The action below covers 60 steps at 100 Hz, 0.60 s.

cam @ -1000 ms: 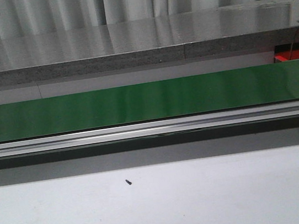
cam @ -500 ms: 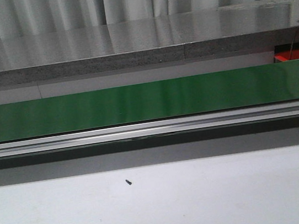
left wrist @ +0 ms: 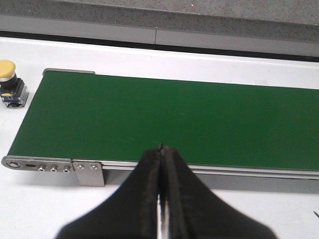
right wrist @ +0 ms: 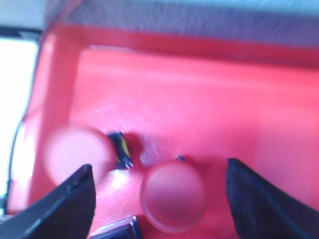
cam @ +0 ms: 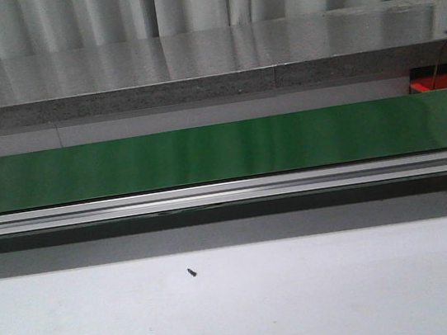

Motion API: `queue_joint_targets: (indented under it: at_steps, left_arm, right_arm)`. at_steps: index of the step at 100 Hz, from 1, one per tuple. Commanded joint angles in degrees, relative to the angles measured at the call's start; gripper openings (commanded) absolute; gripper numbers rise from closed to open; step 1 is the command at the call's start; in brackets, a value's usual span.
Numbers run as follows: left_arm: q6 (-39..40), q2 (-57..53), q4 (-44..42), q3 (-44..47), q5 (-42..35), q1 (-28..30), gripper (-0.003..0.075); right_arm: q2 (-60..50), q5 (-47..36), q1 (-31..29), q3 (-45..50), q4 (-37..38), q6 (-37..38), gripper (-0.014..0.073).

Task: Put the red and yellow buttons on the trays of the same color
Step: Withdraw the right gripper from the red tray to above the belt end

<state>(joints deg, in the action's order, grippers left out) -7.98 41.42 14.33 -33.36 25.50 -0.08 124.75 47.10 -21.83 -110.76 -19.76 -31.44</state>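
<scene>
Buttons are out of sight in the front view: only the long green conveyor belt (cam: 205, 153) crosses the white bench (cam: 243, 306). Left wrist view: the left hand (left wrist: 160, 149), fingers pressed together, hovers over the belt; a yellow-capped push button (left wrist: 9, 82) stands on the bench beside its end. Right wrist view, blurred: the right hand (right wrist: 159, 186), spread wide, hangs over a red plastic tray (right wrist: 199, 99) holding seemingly two red round-capped buttons (right wrist: 173, 195).

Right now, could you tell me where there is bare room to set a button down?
The green belt is bare along its whole visible length, as is the white tabletop in front of its rail. It is crowded inside the red tray, where two red buttons lie near the right end effector's open fingers.
</scene>
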Motion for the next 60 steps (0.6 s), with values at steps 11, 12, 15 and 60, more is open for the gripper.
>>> queue_joint_targets:
  at_steps: [11, 12, 15, 60]
  left_arm:
    - [-0.11, -0.32, 0.95, -1.53, -3.95, -0.30, -0.0020]
    - [-0.11, -0.32, 0.95, -1.53, -3.95, -0.30, -0.0020]
    - [-0.11, -0.32, 0.95, -1.53, -3.95, -0.30, -0.0020]
    - [-0.11, -0.32, 0.85, -1.53, -3.52, -0.30, -0.0020]
  right_arm:
    - [-10.44, -0.33, -0.05, -2.02, -3.30, 0.09, 0.0553]
    - [-10.71, 0.00, -0.01, -2.02, -3.42, 0.09, 0.0553]
    - [-11.98, 0.87, 0.21, -2.02, -3.50, 0.09, 0.0553]
    - [-35.87, 4.28, 9.88, 13.09, -3.48, 0.09, 0.0543]
